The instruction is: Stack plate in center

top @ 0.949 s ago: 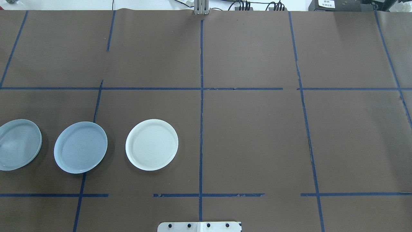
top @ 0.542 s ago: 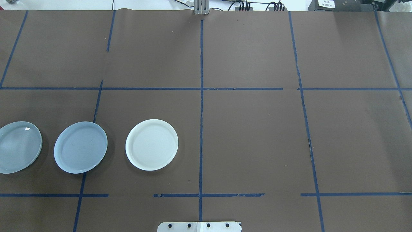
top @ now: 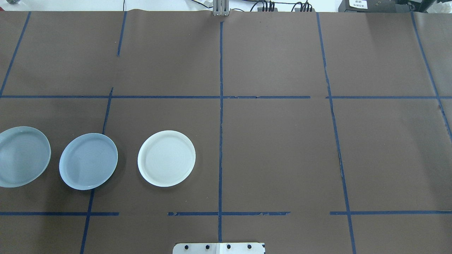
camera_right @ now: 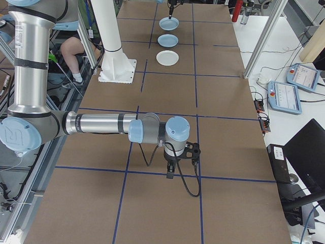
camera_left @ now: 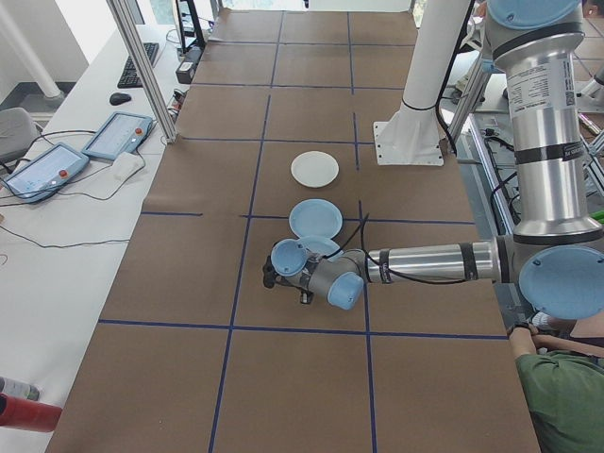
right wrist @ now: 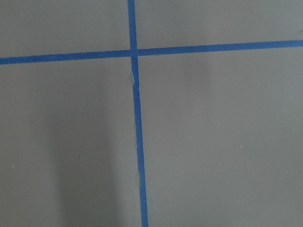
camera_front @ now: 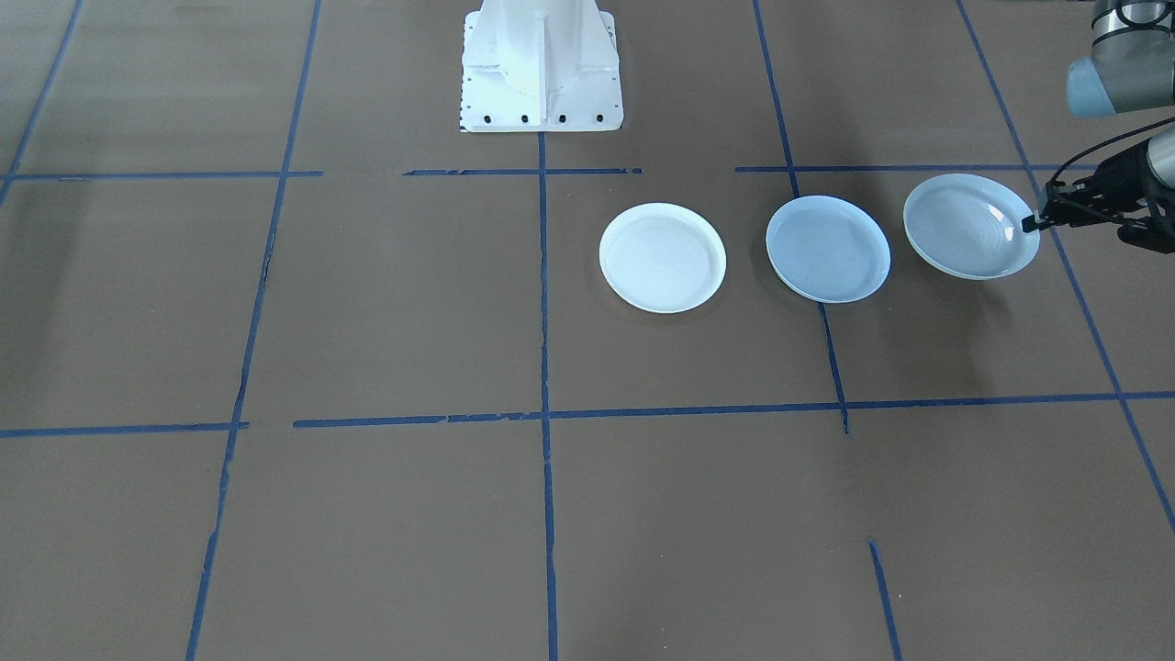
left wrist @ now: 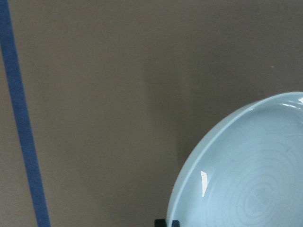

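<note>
A: Start with the biggest thing. What's under the arms?

B: The brown table [camera_front: 386,303], taped into blue squares. Two plates lie on it, with a third held above it in the same row. The left gripper [camera_front: 1030,223] has its fingers pinched on the outer rim of the glossy ringed plate [camera_front: 968,225], which looks tipped and is raised off the paper.

A: And the target?

B: The matte grey-blue plate [camera_front: 827,248] sits just beyond the far edge of the held plate, straight out from the fingertips along the row. The white plate [camera_front: 662,257] is further on in the same line, apart from it.

A: So which way does the carry go?

B: Away from the wrist, along the line of plates, lifted enough to clear the matte plate's rim, I'd judge. The plates are round, so no long axis matters.

A: The other arm?

B: The right gripper [camera_right: 171,170] hangs well away over bare paper, pointing down. I can't tell whether its fingers are parted. The left is plainly the nearer one.
</note>
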Robot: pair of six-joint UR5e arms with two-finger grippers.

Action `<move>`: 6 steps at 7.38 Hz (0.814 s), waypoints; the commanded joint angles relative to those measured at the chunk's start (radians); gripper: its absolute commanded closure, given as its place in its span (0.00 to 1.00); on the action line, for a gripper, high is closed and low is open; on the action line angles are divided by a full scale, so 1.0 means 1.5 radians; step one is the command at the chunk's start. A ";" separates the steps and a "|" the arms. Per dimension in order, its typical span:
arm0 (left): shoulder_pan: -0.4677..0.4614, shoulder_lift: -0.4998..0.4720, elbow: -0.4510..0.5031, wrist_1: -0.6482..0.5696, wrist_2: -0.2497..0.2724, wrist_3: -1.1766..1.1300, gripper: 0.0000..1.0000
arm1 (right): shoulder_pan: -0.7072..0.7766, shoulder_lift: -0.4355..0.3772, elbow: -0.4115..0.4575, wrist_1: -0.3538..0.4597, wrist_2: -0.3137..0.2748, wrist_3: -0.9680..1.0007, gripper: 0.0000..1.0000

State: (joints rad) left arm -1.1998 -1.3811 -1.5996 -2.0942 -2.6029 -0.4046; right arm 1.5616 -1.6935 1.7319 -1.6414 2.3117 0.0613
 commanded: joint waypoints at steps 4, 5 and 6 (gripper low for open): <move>0.075 -0.018 -0.064 -0.074 0.056 -0.286 1.00 | 0.000 0.000 0.000 0.000 0.000 0.000 0.00; 0.118 -0.025 -0.062 -0.127 0.057 -0.369 1.00 | 0.000 0.000 0.000 0.000 0.000 0.000 0.00; 0.153 -0.038 -0.057 -0.159 0.068 -0.427 1.00 | 0.000 0.000 0.000 0.000 0.000 0.000 0.00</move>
State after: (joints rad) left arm -1.0427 -1.4192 -1.6909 -2.2569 -2.5182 -0.9153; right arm 1.5619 -1.6935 1.7319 -1.6414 2.3117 0.0614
